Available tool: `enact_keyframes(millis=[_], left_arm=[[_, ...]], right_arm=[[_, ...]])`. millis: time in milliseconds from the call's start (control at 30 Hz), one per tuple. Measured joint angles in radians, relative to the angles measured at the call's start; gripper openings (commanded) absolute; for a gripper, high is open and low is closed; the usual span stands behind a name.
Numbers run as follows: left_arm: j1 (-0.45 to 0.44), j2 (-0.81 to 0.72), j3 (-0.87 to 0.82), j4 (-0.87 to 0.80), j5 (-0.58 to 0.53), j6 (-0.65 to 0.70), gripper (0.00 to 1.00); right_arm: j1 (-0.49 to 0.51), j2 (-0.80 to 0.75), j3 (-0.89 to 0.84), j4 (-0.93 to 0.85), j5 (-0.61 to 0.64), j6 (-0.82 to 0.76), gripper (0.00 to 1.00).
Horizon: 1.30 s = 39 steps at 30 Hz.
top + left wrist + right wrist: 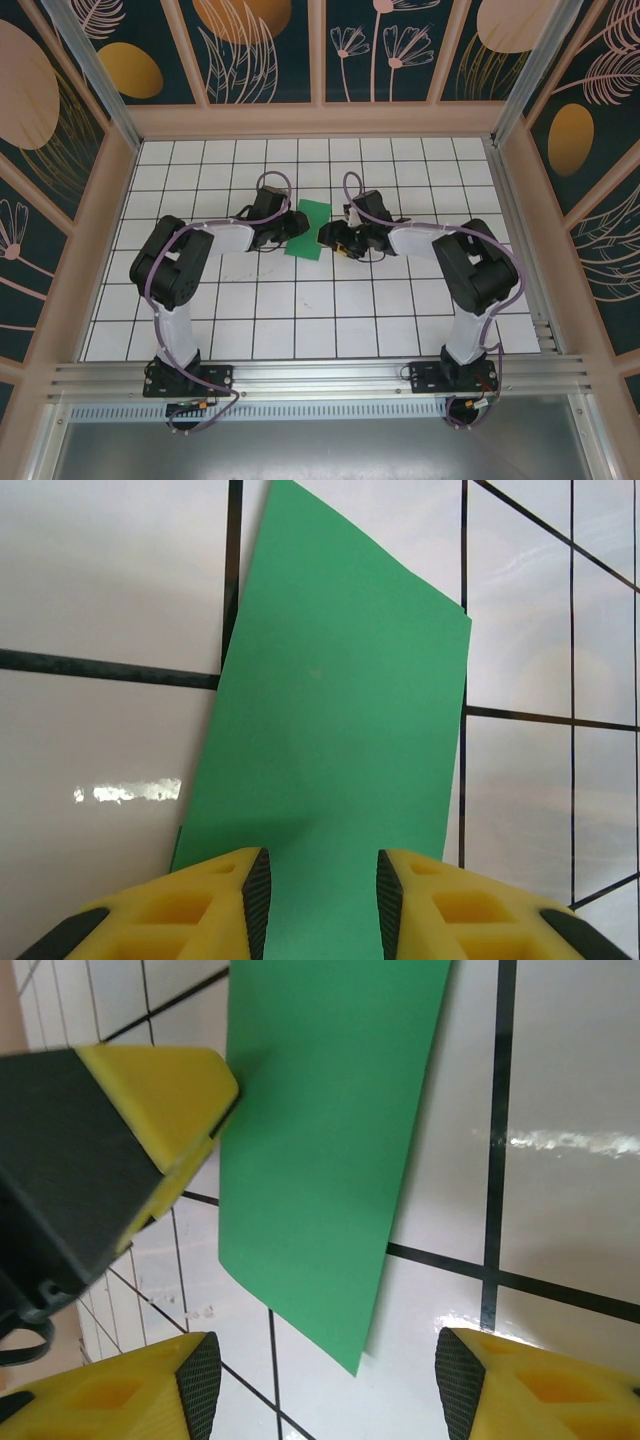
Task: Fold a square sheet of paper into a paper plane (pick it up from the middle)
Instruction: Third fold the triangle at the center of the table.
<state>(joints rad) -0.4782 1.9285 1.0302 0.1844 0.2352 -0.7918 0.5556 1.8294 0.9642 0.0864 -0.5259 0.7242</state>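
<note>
Top external view shows the table, a white grid with free tiles on every side of the paper. The green paper lies near the middle, and its long axis goes from near-left to far-right. The left claw is at the paper's left edge and the right claw at its right edge. Left wrist view adds that the left claw is open by a small gap, with the paper's end passing under this gap. Right wrist view shows the right claw wide open and holding nothing, with a pointed corner of the paper between its fingers. One left finger touches the paper's long edge.
</note>
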Motion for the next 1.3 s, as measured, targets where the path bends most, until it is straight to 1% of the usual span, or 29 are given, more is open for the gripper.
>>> enact_keyframes(millis=[433, 633, 733, 800, 867, 1033, 1133, 1200, 1300], left_arm=[[0.031, 0.031, 0.010, 0.014, 0.029, -0.056, 0.40], [0.035, 0.034, 0.012, 0.018, 0.046, -0.075, 0.40], [0.035, 0.034, 0.012, 0.018, 0.046, -0.075, 0.40], [0.035, 0.034, 0.012, 0.018, 0.046, -0.075, 0.40], [0.035, 0.034, 0.012, 0.018, 0.047, -0.075, 0.40], [0.035, 0.034, 0.011, 0.020, 0.051, -0.076, 0.40], [0.035, 0.028, 0.001, 0.033, 0.065, -0.078, 0.40], [0.035, 0.018, -0.014, 0.042, 0.084, -0.079, 0.42], [0.035, 0.004, -0.026, 0.054, 0.122, -0.078, 0.44]], right_arm=[[0.037, 0.061, 0.051, 0.001, -0.018, 0.027, 0.59], [0.048, 0.076, 0.064, 0.002, -0.032, 0.043, 0.53], [0.048, 0.083, 0.064, 0.005, -0.044, 0.047, 0.47], [0.048, 0.087, 0.064, 0.005, -0.048, 0.053, 0.40], [0.048, 0.089, 0.064, 0.008, -0.050, 0.059, 0.34], [0.048, 0.089, 0.064, 0.019, -0.050, 0.073, 0.12], [0.048, 0.089, 0.064, 0.021, -0.050, 0.074, 0.03], [0.048, 0.089, 0.064, 0.020, -0.050, 0.071, 0.00], [0.048, 0.089, 0.064, 0.011, -0.051, 0.054, 0.00]])
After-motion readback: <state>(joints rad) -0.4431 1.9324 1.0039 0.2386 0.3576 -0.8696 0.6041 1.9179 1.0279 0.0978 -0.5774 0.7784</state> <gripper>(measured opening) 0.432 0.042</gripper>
